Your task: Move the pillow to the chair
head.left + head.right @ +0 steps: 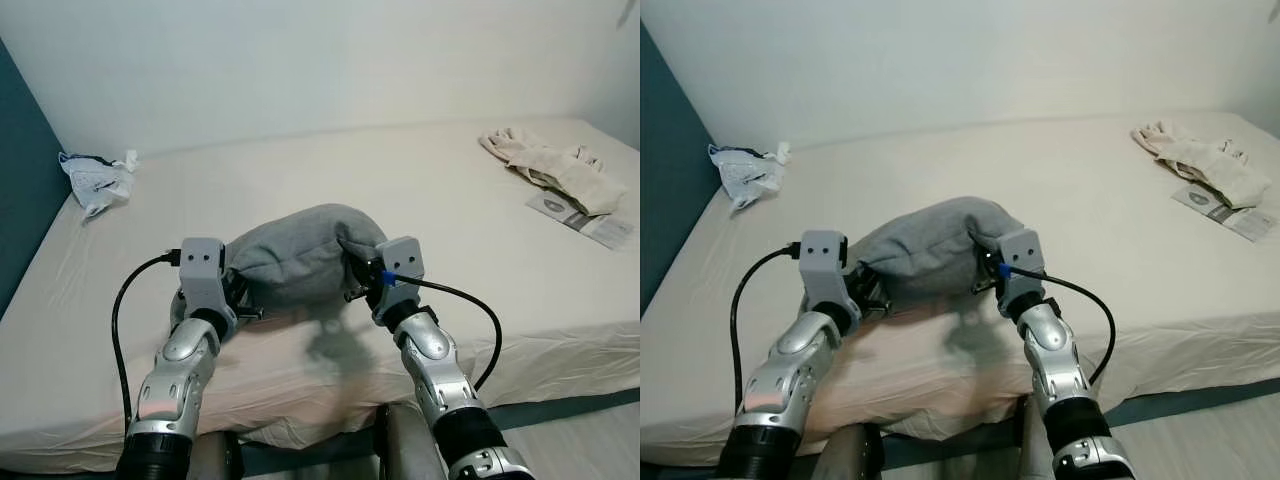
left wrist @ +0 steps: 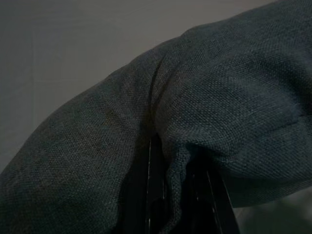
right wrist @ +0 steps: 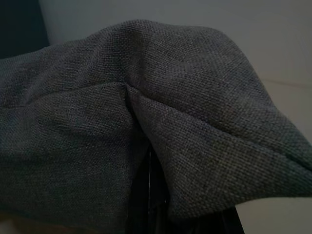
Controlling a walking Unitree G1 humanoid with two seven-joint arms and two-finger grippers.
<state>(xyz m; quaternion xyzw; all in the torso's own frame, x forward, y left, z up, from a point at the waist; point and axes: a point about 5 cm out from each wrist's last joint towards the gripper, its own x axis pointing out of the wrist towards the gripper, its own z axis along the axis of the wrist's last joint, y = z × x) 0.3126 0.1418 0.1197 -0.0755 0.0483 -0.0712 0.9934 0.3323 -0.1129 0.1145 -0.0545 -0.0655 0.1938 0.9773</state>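
Pillow (image 1: 300,250) grey, above bed (image 1: 450,200) | left tool (image 1: 238,292) pinching its fabric | right tool (image 1: 358,280) pinching its fabric

Both silver arms reach forward, elbows bent. The left gripper (image 1: 243,290) and right gripper (image 1: 358,272) face inward, each clamped on fabric.

A wide bed (image 1: 420,190) under a smooth cream fitted sheet stood against a pale wall. On its far left corner lay a crumpled white and blue plastic bag (image 1: 97,180), and on the far right a heap of rumpled beige cloth (image 1: 552,165) rested beside a flat printed paper leaflet (image 1: 590,222). Near the front edge, a soft grey fabric pillow (image 1: 300,250) sat above the sheet, casting a shadow on it.
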